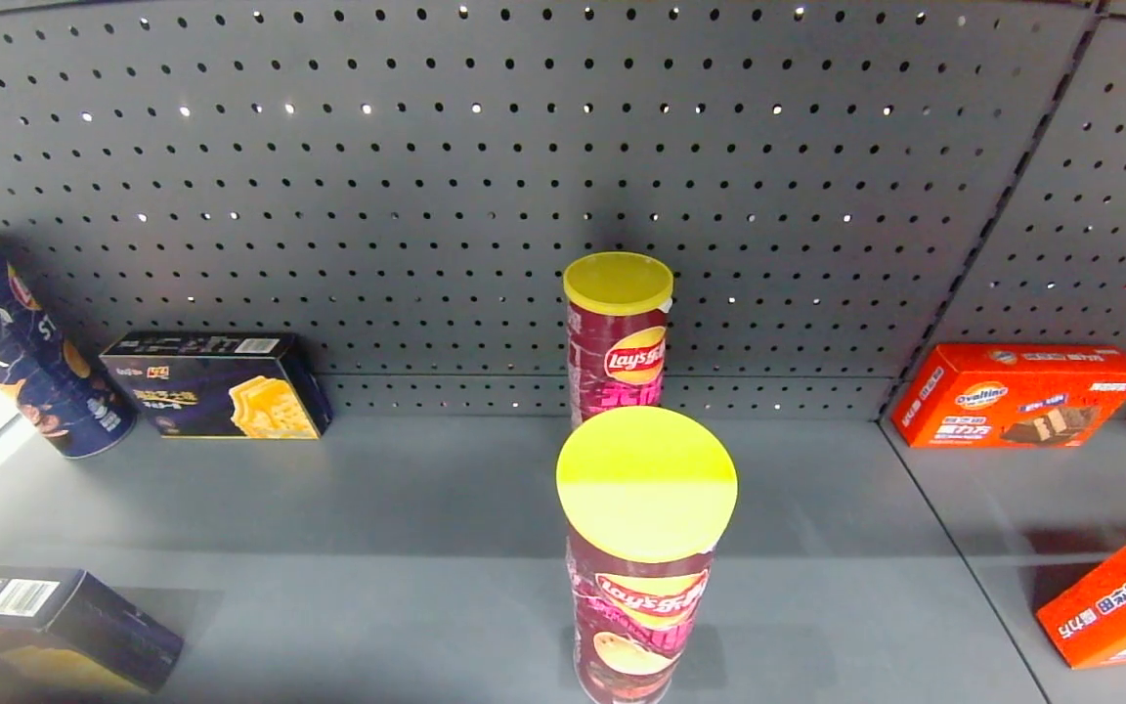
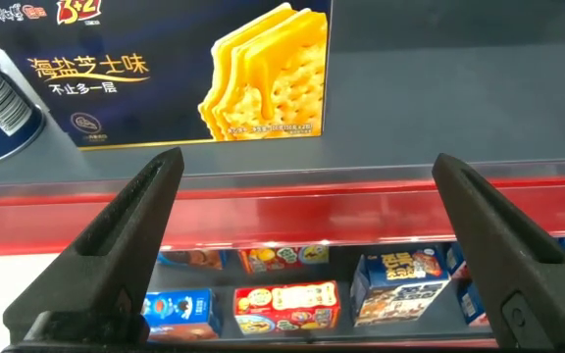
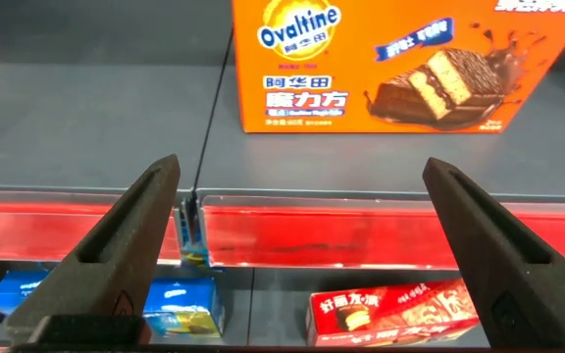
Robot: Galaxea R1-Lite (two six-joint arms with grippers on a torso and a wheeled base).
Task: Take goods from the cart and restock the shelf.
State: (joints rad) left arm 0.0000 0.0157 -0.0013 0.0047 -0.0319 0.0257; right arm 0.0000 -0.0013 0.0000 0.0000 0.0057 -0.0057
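Cans (image 1: 646, 548) (image 1: 618, 337), cylindrical, yellow-lidded, stand on matte shelf (image 1: 377, 508); left pincer (image 2: 307, 162), right pincer (image 3: 302, 165) gape.

I see a flat mid-grey shelf (image 1: 377, 508) backed by a darker grey pegboard (image 1: 426, 147) dotted with even rows of small holes. The near can (image 1: 643, 596) and far can (image 1: 617, 352) are both maroon with a red-and-yellow badge and bright yellow lids. At far left, a navy can (image 1: 25, 352) wears a white lid, and the navy cracker box (image 1: 221, 383) pictures pale yellow crackers. The black box (image 1: 45, 626) at near left has a white barcode patch. On the right, the far orange box (image 1: 1017, 394) pictures brown chocolate, and the near orange box (image 1: 1120, 601) has white lettering. My left fingers (image 2: 116, 255) and right fingers (image 3: 106, 255) are matte black against a red shelf-edge strip (image 2: 302, 211).
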